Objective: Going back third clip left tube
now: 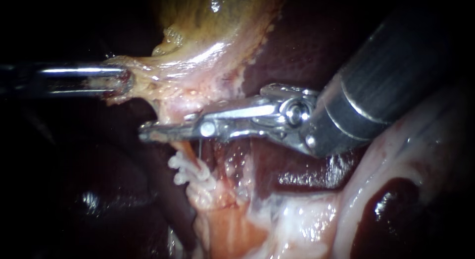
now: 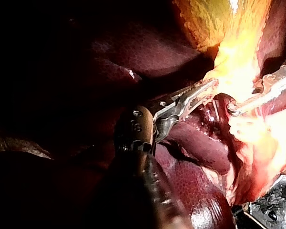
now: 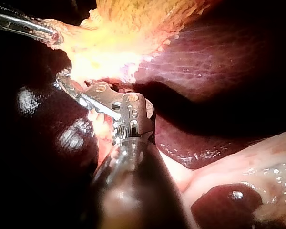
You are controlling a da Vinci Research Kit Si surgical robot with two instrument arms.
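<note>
White clips (image 1: 190, 172) sit in a tight cluster on the tube (image 1: 184, 149), just below where the right instrument (image 1: 144, 132) crosses it. That instrument comes in from the upper right and lies nearly level, its tip past the tube on the far side from its shaft. Its jaws are closed across the tube, and the clips are clear of them. The left instrument (image 1: 121, 83) reaches in from the left with its jaws closed on the pale edge of the gallbladder (image 1: 208, 26) at its lower end, and the tissue is stretched toward it. Dark red liver (image 1: 307, 36) lies behind both. From the left arm's camera, the left instrument (image 2: 207, 88) pinches the yellow tissue, with the right instrument (image 2: 232, 108) just beside it.
</note>
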